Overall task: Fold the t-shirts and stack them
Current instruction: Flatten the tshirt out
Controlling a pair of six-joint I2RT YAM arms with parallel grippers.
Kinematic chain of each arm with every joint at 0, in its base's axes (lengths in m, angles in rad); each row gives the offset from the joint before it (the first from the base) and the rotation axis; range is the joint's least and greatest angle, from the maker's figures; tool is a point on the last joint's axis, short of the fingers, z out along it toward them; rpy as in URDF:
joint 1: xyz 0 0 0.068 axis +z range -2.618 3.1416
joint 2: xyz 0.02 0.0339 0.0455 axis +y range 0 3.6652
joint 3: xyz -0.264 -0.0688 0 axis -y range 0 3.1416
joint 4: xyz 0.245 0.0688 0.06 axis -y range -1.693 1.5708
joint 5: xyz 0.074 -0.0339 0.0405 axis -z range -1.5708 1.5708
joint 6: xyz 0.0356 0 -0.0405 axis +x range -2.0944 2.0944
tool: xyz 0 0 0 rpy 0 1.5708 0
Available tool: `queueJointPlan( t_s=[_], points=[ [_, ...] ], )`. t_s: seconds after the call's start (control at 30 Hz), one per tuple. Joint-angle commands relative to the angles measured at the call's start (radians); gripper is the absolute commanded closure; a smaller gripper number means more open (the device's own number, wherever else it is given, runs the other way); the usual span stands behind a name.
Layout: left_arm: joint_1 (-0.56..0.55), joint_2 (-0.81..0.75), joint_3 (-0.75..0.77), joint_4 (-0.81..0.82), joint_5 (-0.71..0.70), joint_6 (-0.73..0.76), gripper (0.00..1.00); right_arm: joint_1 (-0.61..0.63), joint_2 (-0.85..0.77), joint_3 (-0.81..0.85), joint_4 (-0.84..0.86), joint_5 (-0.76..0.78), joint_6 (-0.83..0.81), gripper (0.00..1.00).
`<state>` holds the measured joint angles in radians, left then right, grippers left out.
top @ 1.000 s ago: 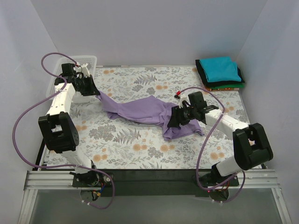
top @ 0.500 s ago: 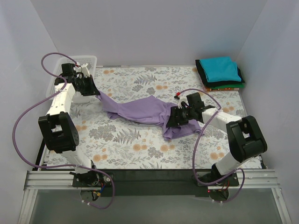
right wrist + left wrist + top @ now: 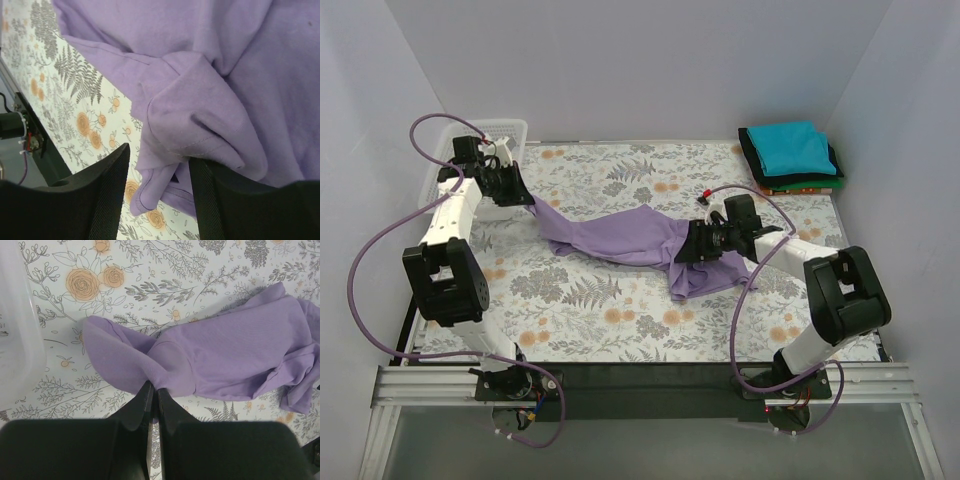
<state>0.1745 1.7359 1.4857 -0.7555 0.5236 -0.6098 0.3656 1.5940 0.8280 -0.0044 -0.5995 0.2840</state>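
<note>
**Lavender shirt strung between both hands, folded stack far right**

The lavender shirt [image 3: 620, 235] lies crumpled on the floral cloth [image 3: 600, 300] at mid counter, stretched roughly left to right between the arms. The left hand [image 3: 520, 196] is clenched on the shirt's left corner. In the left wrist view the fingers meet at a pinched fold [image 3: 152, 387], and the cloth fans away from it across the shirt [image 3: 235, 355]. The white basket [image 3: 510, 128] sits just behind this hand, its wall [image 3: 15, 340] at the left of that view.

The right hand [image 3: 692, 245] is at the shirt's right end. Its jaws stand apart and straddle a bunched hem [image 3: 159, 157], with the cloth loose between them and not squeezed. The rest of the shirt [image 3: 200, 75] spreads beyond the fingers.

The folded shirts [image 3: 798, 160] are stacked at the far right corner with teal on top, well apart from both hands.
</note>
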Motion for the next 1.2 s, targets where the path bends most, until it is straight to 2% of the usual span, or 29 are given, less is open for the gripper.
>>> queueJointPlan(
  t_s=[0.0,0.37,0.53,0.77,0.87,0.9,1.0,1.07,1.1,1.17],
  points=[
    [-0.001,0.002,0.028,-0.001,0.003,0.005,1.00,-0.007,-0.054,-0.010,0.075,-0.085,0.029,0.44],
    [-0.001,-0.006,0.028,-0.002,0.001,0.008,1.00,-0.010,-0.170,-0.032,0.040,-0.037,0.001,0.53],
    [-0.001,-0.004,0.033,-0.001,0.007,0.002,1.00,-0.016,-0.125,-0.010,0.006,0.007,-0.003,0.51],
    [-0.001,-0.009,0.035,-0.007,-0.002,0.013,1.00,-0.022,-0.046,0.026,-0.034,-0.006,0.000,0.54],
    [-0.001,-0.010,0.027,-0.002,-0.004,0.013,1.00,-0.022,-0.043,0.031,-0.029,-0.022,0.007,0.69],
    [-0.001,-0.010,0.022,-0.001,-0.004,0.012,1.00,-0.021,-0.043,0.033,-0.029,-0.031,0.006,0.77],
    [-0.001,-0.013,0.019,0.002,-0.007,0.012,1.00,-0.025,-0.065,0.039,-0.032,-0.049,0.000,0.85],
    [-0.001,-0.015,0.027,0.001,-0.005,0.010,1.00,-0.031,-0.087,0.046,-0.035,-0.046,-0.003,0.84],
    [-0.001,-0.013,0.028,0.001,-0.005,0.010,1.00,-0.031,-0.094,0.049,-0.037,-0.039,-0.005,0.74],
    [-0.001,-0.012,0.030,-0.001,0.001,0.008,1.00,-0.039,-0.098,0.063,-0.052,-0.028,-0.014,0.67]
  ],
)
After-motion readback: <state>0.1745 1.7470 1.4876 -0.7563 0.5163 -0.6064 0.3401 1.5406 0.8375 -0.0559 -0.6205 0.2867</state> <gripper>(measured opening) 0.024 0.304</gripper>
